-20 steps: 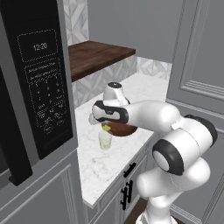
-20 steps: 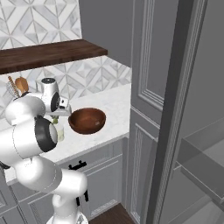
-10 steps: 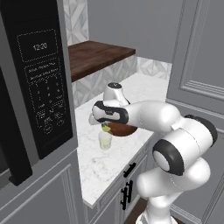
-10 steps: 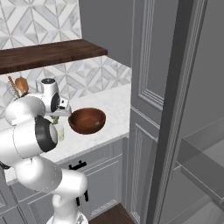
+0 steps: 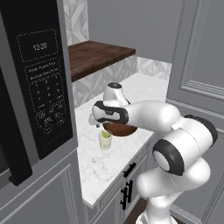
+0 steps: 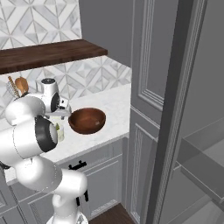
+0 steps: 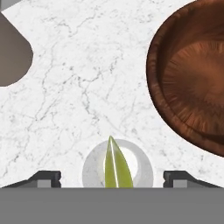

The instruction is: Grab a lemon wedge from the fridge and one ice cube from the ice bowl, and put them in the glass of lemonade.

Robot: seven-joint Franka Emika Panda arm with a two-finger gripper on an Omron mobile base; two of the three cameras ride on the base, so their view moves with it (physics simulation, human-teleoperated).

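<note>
Lemonade glass (image 7: pixel 117 169) sits directly beneath our tool (image 7: pixel 112 177), centred between the two fingertips in the hand view, with a lemon wedge (image 7: pixel 116 165) standing in it, pointed end up. Our tool is spread wide and holds nothing: the fingertips (image 7: pixel 43 177) stand well apart on either side of the glass rim, touching neither glass nor wedge. We judge the lemon part of the task done.

From the left base view, our tool (image 5: pixel 97 122) hangs just above the glass (image 5: pixel 105 140) on the marble worktop (image 5: pixel 114 166). The ice bowl (image 7: pixel 192 83) lies just beside the glass, to the upper right of our tool in the hand view, with a clear gap between the glass and the bowl. In the right base view the bowl (image 6: pixel 87 120) lies beyond the tool (image 6: pixel 65 110) on the side toward the fridge (image 6: pixel 183 109).

What matters for the coming move is that short sideways offset: we would need to lift clear of the glass and shift toward the bowl. We cannot make out an ice cube inside the bowl, so the exact target there is uncertain.
</note>
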